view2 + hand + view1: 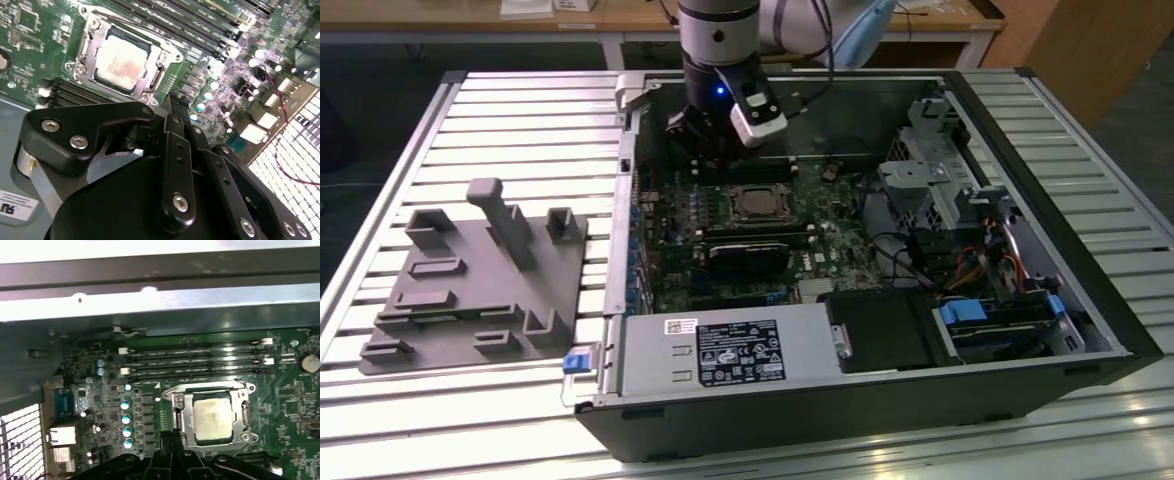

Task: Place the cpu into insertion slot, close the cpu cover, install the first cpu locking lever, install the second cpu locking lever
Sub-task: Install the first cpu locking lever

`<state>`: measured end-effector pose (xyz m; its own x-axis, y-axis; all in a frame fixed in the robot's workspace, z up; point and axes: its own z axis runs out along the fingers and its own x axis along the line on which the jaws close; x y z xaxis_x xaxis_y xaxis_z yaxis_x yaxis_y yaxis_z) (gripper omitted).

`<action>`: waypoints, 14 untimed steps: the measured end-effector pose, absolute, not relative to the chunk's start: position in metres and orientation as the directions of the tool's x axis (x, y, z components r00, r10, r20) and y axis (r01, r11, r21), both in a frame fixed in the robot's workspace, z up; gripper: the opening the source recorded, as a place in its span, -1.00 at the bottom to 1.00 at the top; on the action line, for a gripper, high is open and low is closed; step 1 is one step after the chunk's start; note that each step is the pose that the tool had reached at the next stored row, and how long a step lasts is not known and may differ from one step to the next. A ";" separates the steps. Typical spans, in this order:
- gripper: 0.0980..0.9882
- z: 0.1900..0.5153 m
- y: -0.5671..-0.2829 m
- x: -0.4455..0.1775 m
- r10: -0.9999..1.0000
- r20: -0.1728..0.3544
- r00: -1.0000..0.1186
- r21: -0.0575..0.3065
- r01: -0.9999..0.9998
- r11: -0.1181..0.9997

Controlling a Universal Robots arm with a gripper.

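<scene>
The cpu (212, 417), a pale silvery square, lies in the insertion slot (176, 416) on the green motherboard. The cpu cover (210, 396), a metal frame, lies flat around its edges. Both wrist views show it; in the second wrist view the cpu (121, 60) sits inside the cover (100, 37). Thin wire levers (245, 415) run along the frame's sides. My gripper (173, 436) hovers just beside the socket with its black fingers together and nothing between them. In the exterior view the gripper (703, 140) hangs inside the case, just behind the socket (754, 203).
The open computer case (1067, 290) holds drive bays and cables at the exterior view's right and a power supply (720, 352) in front. Memory slots (195, 362) run beside the socket. A grey fixture plate (474, 285) lies on the slatted table at the exterior view's left.
</scene>
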<state>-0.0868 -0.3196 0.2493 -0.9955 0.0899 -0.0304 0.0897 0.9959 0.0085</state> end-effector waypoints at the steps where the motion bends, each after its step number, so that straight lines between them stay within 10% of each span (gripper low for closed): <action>1: -0.98 0.249 -0.320 -0.088 0.090 -0.030 -0.995 0.008 0.090 0.996; 14: -0.98 0.249 -0.321 -0.103 0.093 -0.021 -0.995 0.112 0.090 0.990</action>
<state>-0.1026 -0.3211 0.2485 -0.9955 0.0925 -0.0210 0.0896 0.9897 0.1119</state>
